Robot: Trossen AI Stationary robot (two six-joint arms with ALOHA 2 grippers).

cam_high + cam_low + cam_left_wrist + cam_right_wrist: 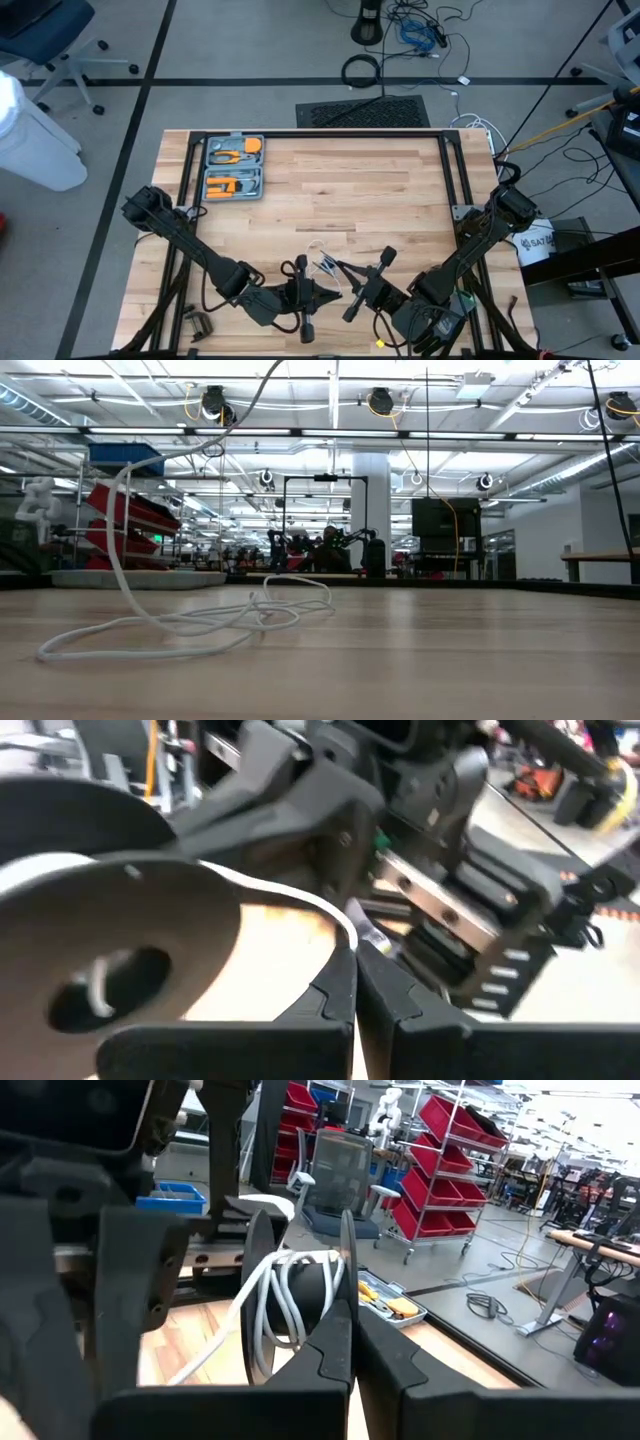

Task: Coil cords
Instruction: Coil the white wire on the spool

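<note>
The white cord [190,622] lies in loose loops on the table, and one strand rises out of the top of the low view. Above the table's near edge, a few turns of cord [285,1295] sit wound on the round reel [120,960], which hangs between the two arms. My left gripper [355,965] is shut beside the reel's flat face. My right gripper [350,1330] is shut and meets the reel edge-on. In the high view both grippers [318,292] [345,278] meet near the cord [322,262]. My left gripper pinches the white cord [345,928] at its fingertips, a short way from the reel's rim. The fingers lie about level. From them the cord runs back to the rim of the disc. My right gripper has its shut fingertips at the rim of one reel disc [345,1265], coming level from the table's right. The fingers hide whether the disc's edge lies between them. The reel stands on edge, clear of the table, with slack cord below it.
A grey tool case [233,168] with orange tools sits at the table's far left. A small metal piece [197,325] lies near the front left corner. Black frame rails [455,175] run along the table's sides. Bare wood lies in the middle.
</note>
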